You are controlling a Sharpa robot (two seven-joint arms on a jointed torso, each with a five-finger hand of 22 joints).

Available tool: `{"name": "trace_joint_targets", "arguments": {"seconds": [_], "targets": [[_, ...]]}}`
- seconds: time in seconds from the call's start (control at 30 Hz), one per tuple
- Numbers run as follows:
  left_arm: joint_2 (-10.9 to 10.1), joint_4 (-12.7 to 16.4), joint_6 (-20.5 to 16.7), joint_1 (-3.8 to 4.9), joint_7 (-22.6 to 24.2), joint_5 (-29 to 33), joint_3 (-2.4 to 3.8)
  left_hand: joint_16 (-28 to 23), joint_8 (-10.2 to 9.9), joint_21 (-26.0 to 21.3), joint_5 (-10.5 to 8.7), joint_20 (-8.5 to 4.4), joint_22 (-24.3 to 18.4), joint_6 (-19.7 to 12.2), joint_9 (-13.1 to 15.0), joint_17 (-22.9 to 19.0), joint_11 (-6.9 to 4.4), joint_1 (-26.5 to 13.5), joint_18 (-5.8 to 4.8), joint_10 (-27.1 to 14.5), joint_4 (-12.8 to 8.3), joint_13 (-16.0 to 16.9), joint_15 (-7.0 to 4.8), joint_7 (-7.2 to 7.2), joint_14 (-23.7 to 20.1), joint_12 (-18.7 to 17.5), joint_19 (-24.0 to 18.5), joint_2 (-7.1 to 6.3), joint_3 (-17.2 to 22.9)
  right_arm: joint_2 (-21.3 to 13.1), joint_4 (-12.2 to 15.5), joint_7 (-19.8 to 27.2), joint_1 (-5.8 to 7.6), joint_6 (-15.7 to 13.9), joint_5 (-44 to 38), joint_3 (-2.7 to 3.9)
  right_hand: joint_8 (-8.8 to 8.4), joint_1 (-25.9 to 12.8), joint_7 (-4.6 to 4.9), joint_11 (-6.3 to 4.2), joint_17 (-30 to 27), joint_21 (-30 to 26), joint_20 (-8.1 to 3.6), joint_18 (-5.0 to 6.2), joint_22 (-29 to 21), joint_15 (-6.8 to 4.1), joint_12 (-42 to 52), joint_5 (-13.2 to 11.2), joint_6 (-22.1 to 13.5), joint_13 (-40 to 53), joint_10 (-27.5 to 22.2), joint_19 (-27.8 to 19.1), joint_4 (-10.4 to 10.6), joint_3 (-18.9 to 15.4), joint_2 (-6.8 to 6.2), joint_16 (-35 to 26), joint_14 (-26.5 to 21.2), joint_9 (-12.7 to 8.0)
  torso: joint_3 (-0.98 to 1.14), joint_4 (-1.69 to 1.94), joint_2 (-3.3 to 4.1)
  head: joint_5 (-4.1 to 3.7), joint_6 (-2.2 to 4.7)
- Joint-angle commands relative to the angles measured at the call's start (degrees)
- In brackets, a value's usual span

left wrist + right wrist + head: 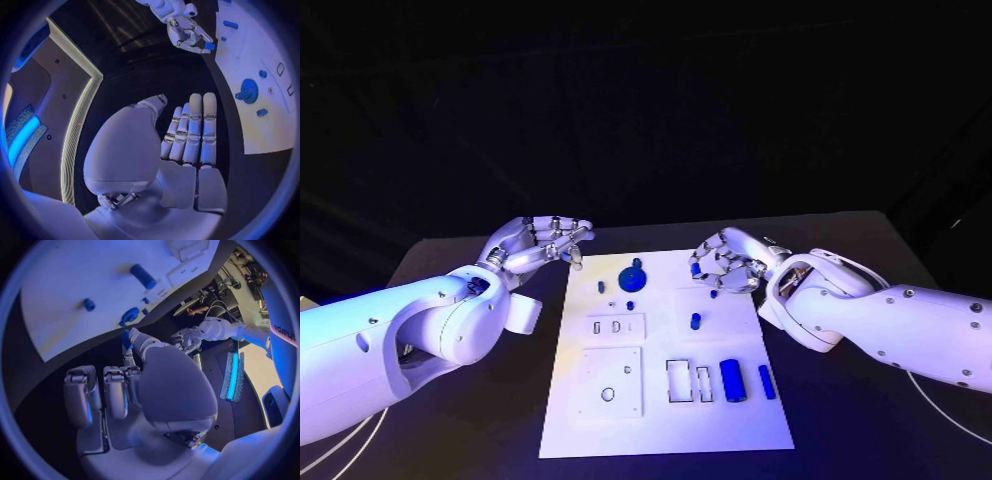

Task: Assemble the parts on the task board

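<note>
Near the task board's (668, 400) far right edge, the right hand (728, 262) pinches a small, likely light, rigid blue part (209, 46) at its fingertips; the left hand (538, 243) holds nothing, fingers loosely apart.

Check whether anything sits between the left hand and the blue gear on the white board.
Nothing visible does: the left hand hovers off the white board's far-left corner, with only bare board before the blue gear.

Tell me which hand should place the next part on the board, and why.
Right. The right hand already pinches a small blue part in its fingers above the task board's far edge. The left hand holds nothing and sits off the board's left side.
</note>
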Motion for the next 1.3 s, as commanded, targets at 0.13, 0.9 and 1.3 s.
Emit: {"name": "trace_joint_targets", "arguments": {"seconds": [0.13, 0.9, 1.3], "targets": [[1.0, -1.2, 1.1, 0.03, 0.3, 0.1, -0.09, 0.1, -0.1, 0.3, -0.24, 0.13, 0.1, -0.2, 0.1, -0.1, -0.09, -0.7, 0.38, -0.1, 0.0, 0.1, 0.12, -0.03, -0.3, -0.2, -0.5, 0.00, 0.3, 3.8, 3.6, -7.6, -0.32, -1.7, -4.4, -0.18, 1.02, 0.0, 0.23, 0.03, 15.1, 0.2, 0.25, -0.82, 15.1, 0.56, -0.4, 0.2, -0.2, 11.3, 2.8, 6.1, -0.2, 0.7, 0.61, 0.3, 6.0, 0.8, -0.70, 0.08, -0.62, 1.16, -1.31], [2.6, -2.5, 0.9, 0.03, 0.2, 0.1, -0.31, 0.2, -0.1, 0.3, -0.24, 0.13, 0.1, -0.2, 0.1, -0.1, -0.11, -0.6, 0.38, 0.0, -0.1, 0.1, 0.10, -0.06, -0.3, -0.1, -0.5, 0.00, 0.4, 14.5, 2.8, -19.4, -4.76, 1.0, -9.5, -0.97, 1.19, -0.7, 0.33, 0.14, 15.1, 0.2, 0.41, -0.82, 15.1, 0.68, -0.5, 0.1, -0.4, 11.2, 2.8, 6.1, -0.4, 0.8, 0.20, 0.3, 6.0, 0.9, -0.96, 0.28, -0.66, 3.53, -3.21], [2.7, -2.4, 1.0, 0.04, 0.1, 0.1, -0.32, 0.2, -0.1, 0.3, -0.24, 0.13, 0.1, -0.2, 0.1, -0.1, -0.11, -0.6, 0.38, 0.0, -0.1, 0.1, 0.10, -0.06, -0.3, -0.1, -0.5, 0.00, 0.4, 17.1, 0.5, -21.6, -6.43, 2.7, -11.6, -1.14, 1.32, -1.4, 0.36, 0.18, 15.1, 0.2, 0.50, -0.82, 15.1, 0.74, -0.4, 0.1, -0.5, 11.3, 2.8, 6.1, -0.4, 0.9, -0.11, 0.3, 6.0, 0.9, -0.95, 0.17, -0.68, 4.08, -3.97]]}}
